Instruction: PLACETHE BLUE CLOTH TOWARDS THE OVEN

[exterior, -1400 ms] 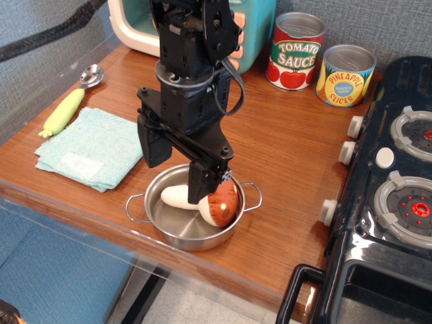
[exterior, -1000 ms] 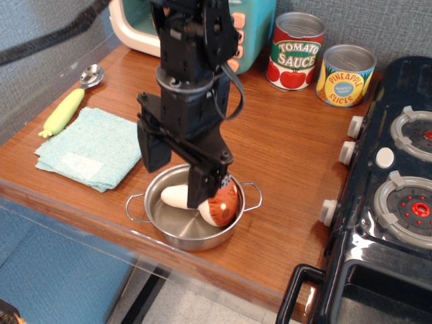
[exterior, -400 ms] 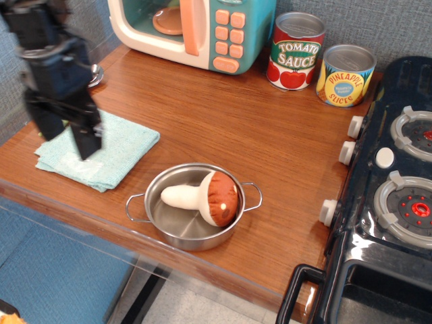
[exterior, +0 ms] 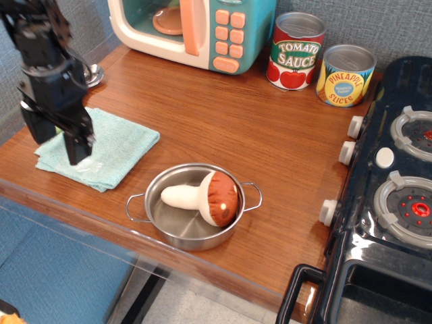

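Black hand (exterior: 55, 138) pointed down, fingers parted.

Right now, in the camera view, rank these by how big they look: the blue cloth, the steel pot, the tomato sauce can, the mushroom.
1. blue cloth and steel pot: similar spread, too close to rank.
2. tomato sauce can and mushroom: also close; the can sits farther back, so unsure.

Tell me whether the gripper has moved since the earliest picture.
Yes. The gripper went left, from above the steel pot to over the blue cloth.

A play kitchen: toy oven (exterior: 196, 30), stove (exterior: 398, 196) (knobbed), cans (exterior: 294, 50).
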`<state>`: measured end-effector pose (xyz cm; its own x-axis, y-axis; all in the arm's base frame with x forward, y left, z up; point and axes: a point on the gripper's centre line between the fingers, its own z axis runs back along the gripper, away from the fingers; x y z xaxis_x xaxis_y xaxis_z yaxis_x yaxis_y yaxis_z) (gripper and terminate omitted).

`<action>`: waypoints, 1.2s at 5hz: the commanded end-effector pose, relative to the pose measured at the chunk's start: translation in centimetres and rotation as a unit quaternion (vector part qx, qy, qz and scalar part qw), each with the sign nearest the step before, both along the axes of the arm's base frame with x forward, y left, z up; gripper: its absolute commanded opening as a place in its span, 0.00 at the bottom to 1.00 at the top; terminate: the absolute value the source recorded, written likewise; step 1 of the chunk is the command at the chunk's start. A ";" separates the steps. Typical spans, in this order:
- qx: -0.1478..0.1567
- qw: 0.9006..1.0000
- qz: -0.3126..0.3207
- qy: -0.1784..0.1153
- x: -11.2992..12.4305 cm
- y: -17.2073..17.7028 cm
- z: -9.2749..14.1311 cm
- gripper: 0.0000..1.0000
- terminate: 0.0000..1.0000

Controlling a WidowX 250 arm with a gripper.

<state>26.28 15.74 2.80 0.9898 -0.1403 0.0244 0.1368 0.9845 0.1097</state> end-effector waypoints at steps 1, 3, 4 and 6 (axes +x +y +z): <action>0.001 1.000 0.005 -0.019 3.9 -0.9 -2.1 1.00 0.00; -0.011 0.997 0.014 -0.082 12.5 0.0 -1.7 1.00 0.00; -0.020 0.996 -0.010 -0.090 15.3 -1.8 -2.3 1.00 0.00; -0.027 0.993 0.015 -0.114 14.5 -2.4 0.1 1.00 0.00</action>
<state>40.39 14.23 1.35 0.9697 -0.0717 0.2335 0.0577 0.9961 0.0665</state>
